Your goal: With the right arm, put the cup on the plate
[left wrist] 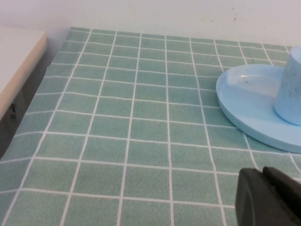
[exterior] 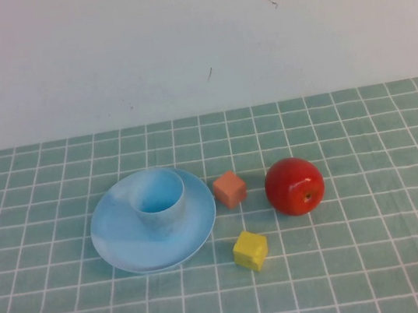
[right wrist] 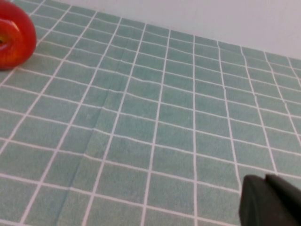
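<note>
Nearest the high camera sits one small yellow cube-shaped block on the green checked tablecloth. Just beyond it come three things roughly in a row: the round, shallow light blue plastic plate to the left, one small orange cube-shaped block in the middle just beside the plate's rim, and one glossy red apple to the right.

Standing upright on the plate, toward its far side, is the small light blue handleless plastic cup — so the task looks done as far as these views show, with nothing visibly left but keeping the arms clear.

Neither arm appears in the high view. The left gripper shows only as a dark corner in its own wrist view, held well above the table, outside the high view; whether it is wide or narrow I cannot tell. The right gripper is likewise a dark corner over bare cloth, well apart from the apple — its state cannot be told, and it holds nothing that shows.

Count: one cup, one plate, one apple, two blocks.
</note>
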